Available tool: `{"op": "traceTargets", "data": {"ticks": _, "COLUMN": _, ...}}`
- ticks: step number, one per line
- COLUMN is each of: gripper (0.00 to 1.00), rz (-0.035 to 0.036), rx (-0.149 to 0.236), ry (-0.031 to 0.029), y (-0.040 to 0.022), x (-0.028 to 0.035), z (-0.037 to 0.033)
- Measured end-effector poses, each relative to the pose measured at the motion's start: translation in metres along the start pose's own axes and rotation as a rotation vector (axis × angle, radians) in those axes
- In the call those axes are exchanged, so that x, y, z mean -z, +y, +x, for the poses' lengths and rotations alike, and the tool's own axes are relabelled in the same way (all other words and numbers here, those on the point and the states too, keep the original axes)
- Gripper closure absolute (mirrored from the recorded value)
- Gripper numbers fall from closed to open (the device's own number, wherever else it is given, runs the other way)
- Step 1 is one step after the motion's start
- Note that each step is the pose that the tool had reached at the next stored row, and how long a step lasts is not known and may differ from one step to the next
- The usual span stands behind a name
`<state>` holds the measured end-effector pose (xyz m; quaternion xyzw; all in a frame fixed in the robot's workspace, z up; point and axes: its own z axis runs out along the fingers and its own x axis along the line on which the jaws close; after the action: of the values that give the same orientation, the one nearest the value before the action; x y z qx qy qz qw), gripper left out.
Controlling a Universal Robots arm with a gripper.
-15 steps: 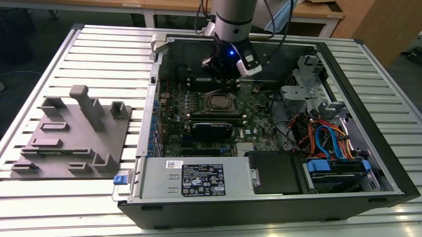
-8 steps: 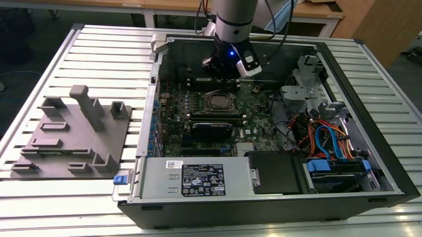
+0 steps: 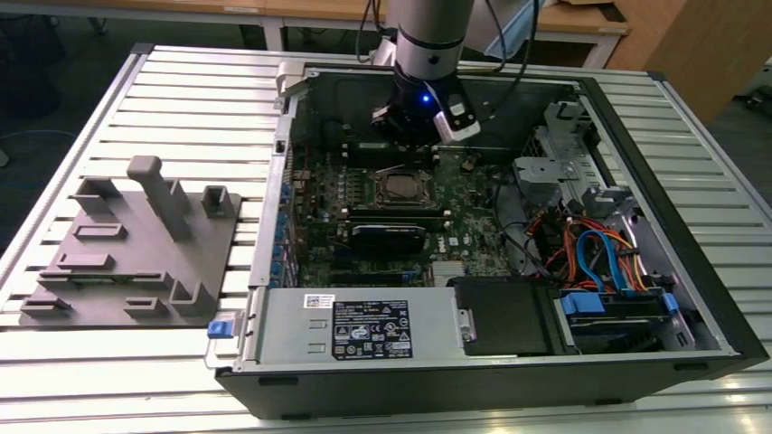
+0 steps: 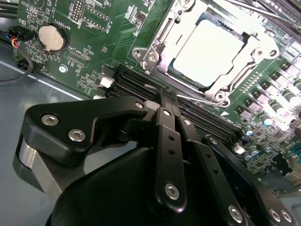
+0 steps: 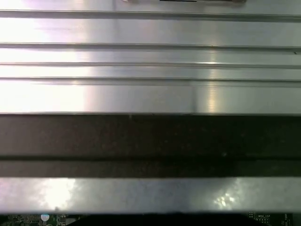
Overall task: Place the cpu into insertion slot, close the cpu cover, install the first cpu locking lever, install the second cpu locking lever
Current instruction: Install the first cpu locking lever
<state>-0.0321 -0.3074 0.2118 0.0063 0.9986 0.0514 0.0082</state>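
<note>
W/ fingers pressed together, gripper (image 4: 163, 97) hangs nr cpu (image 4: 207, 49) — cpu cover (image 4: 153, 56) down over it.

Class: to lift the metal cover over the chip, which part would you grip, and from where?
Probably an outer edge of the cover, from above: it lies flat around the chip, and its middle is an open window, leaving only the thin frame.

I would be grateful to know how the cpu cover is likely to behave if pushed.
The cpu cover looks like thin windowed sheet metal, so probably light and slightly springy. It lies flat around the cpu, so a sideways push would likely not slide it. Its bare shiny metal may be slippery under the gripper.
</note>
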Motion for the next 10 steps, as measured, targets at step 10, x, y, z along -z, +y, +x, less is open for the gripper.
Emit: {"op": "traceTargets", "data": {"ticks": 10, "gripper": 0.9, "rz": 0.0002, "rx": 0.0, "ry": 0.0001, "y": -0.0007, "x": -0.0064, "z": -0.002}}
